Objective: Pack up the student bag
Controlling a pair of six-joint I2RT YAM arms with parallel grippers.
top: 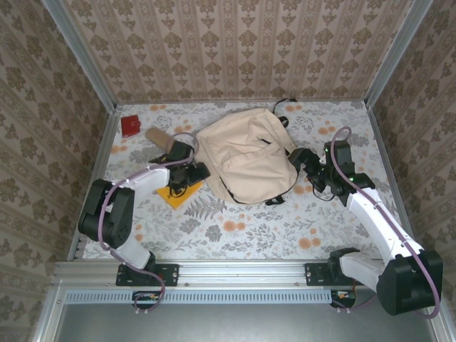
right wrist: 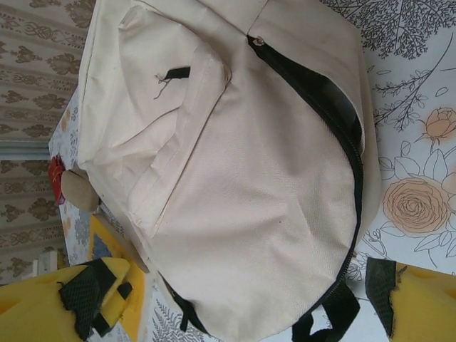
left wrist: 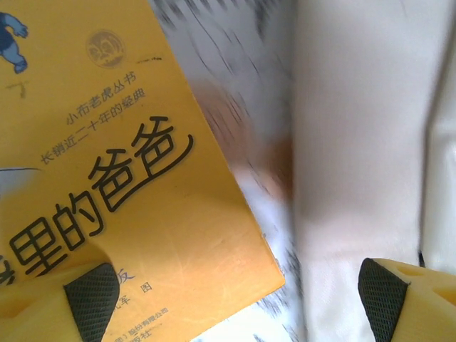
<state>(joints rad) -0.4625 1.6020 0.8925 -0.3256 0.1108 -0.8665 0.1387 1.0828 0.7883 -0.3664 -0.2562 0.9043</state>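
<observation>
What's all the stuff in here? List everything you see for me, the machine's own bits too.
backpack: one, beige with black straps, middle of the table, zip looks partly open
book: one, yellow with dark Chinese lettering, flat on the table left of the backpack
red thing: one, small, far left corner; too small to identify
roll: one, tan, just right of the red thing
table: one, white floral cover
walls: brown patterned paper, three sides
left arm, right arm: two, white and black, bolted at the near edge
left gripper: yellow, open, over the book
right gripper: yellow, open, facing the backpack
</observation>
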